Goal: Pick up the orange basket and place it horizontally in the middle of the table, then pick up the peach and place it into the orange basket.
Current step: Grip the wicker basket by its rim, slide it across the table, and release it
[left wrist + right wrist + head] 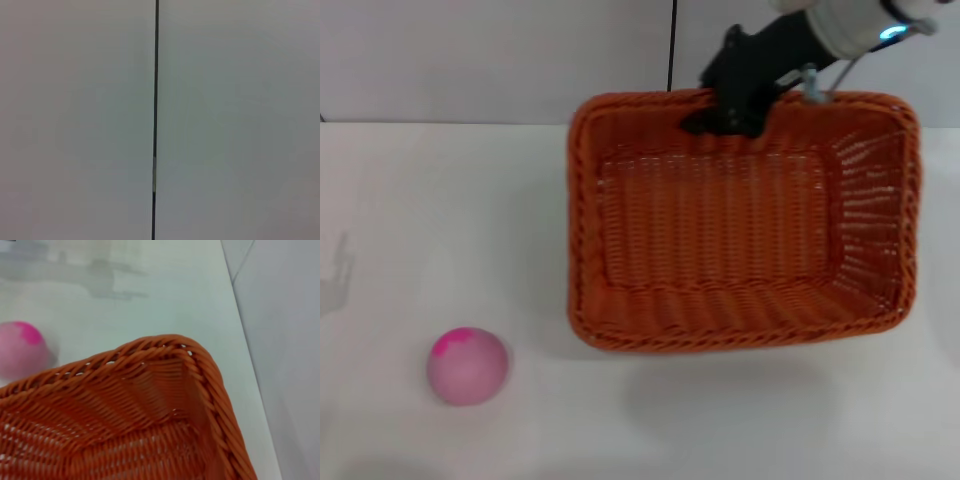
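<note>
The orange basket [740, 240] lies lengthwise across the middle-right of the white table [440, 220], its open side facing up. A soft shadow lies on the table in front of it. My right gripper [728, 108] reaches in from the upper right and is shut on the basket's far braided rim. The peach [467, 365], pale pink with a magenta blotch, rests on the table to the front left, well apart from the basket. In the right wrist view a basket corner [165, 405] fills the picture, with the peach [20, 347] beyond it. My left gripper is out of view.
A grey wall with a dark vertical seam [672, 45] stands behind the table. The left wrist view shows only that wall and its seam [155, 120]. Bare tabletop lies between the peach and the basket.
</note>
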Action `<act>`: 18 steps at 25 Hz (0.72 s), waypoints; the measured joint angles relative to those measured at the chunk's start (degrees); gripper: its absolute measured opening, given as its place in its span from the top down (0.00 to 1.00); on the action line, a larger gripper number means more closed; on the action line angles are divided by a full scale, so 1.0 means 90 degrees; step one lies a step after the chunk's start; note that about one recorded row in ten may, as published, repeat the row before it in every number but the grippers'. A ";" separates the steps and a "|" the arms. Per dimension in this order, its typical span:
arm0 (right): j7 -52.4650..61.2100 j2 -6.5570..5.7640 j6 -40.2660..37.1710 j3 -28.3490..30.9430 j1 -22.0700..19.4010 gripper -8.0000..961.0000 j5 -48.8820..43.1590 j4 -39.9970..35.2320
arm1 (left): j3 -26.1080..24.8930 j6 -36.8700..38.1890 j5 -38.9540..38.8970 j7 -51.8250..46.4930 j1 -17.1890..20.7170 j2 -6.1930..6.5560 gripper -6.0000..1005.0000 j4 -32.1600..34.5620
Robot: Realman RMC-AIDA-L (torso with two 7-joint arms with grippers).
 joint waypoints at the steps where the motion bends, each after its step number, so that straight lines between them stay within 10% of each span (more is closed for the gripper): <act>1: -0.0039 0.0011 0.0138 -0.0003 0.0062 0.86 0.0012 0.0160 | -0.0004 0.0003 0.0000 0.0000 0.0000 0.0000 0.41 0.0010; 18: -0.0507 0.0222 0.1363 -0.0052 0.0602 0.86 0.0867 0.1751 | -0.0038 0.0453 -0.0028 0.0019 -0.0157 0.0009 0.41 -0.0009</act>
